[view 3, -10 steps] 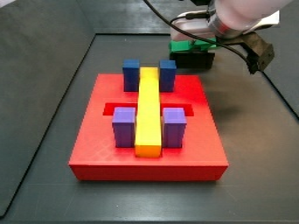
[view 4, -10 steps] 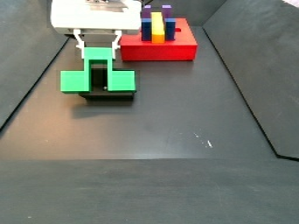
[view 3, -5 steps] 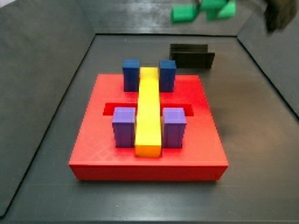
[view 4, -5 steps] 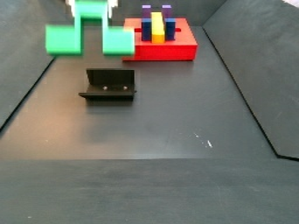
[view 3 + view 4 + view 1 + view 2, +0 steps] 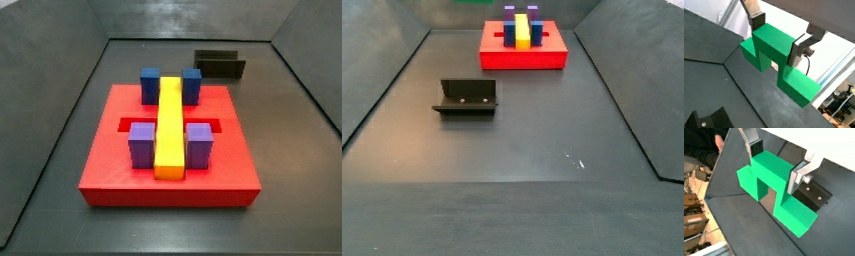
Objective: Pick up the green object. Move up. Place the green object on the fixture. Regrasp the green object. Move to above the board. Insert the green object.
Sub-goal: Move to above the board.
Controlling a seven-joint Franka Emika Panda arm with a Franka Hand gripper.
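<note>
The gripper (image 5: pixel 783 36) is clamped on the green object's (image 5: pixel 777 60) raised middle rib in both wrist views, carried high enough that only the object's lower edge shows in one side view. The fixture (image 5: pixel 466 98) stands bare on the floor; the board (image 5: pixel 168 150) waits with red slots free beside the yellow bar (image 5: pixel 170 125), so this grip likely suits insertion.

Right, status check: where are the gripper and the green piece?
Gripper shut on green object, almost out of both side views. Fixture bare. Board slots unblocked.

The gripper (image 5: pixel 784 36) has flat silver fingers (image 5: pixel 803 174), one bearing a silver screw.
</note>
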